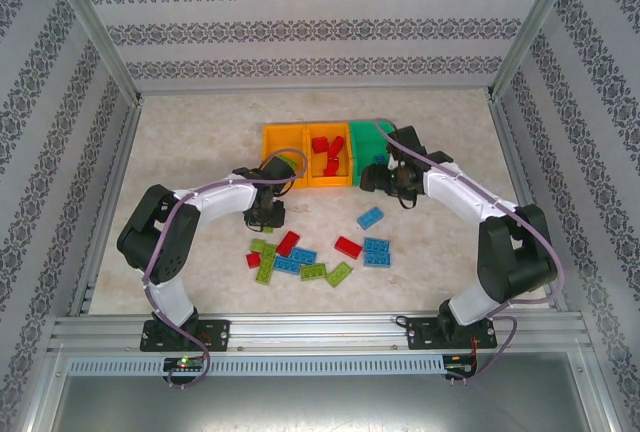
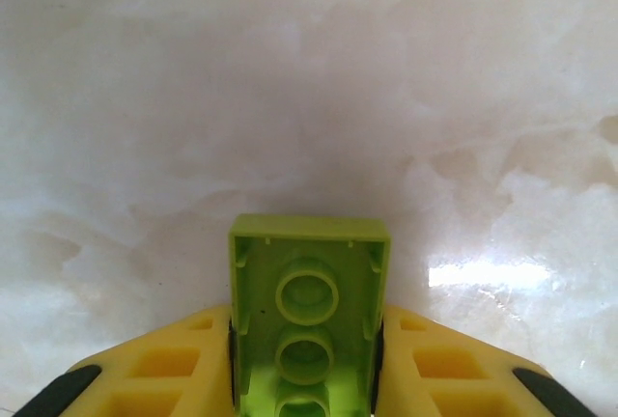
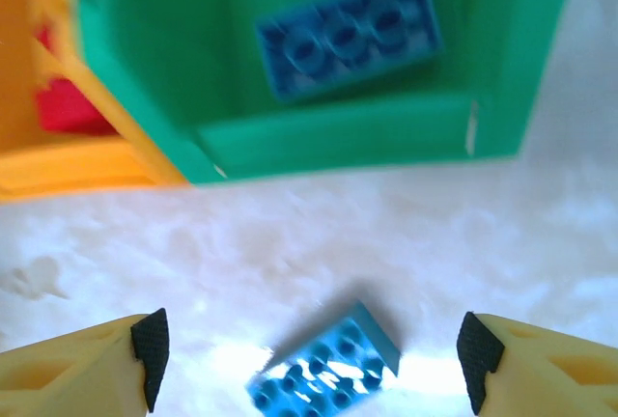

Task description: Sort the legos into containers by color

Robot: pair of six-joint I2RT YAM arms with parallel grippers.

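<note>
Green brick (image 2: 309, 282) sits pinched in the left tool (image 2: 304, 364), gripped by its near end, so it could pivot or slip over the bench (image 2: 290, 98). Farther out, the right tool (image 3: 314, 359) hangs spread above a blue brick (image 3: 323, 371); a skewed closure, judging through blur, might flick it against the green bin (image 3: 328, 142).

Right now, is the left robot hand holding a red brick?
No, the left gripper is shut on a light green brick, its hollow underside facing the camera.
</note>
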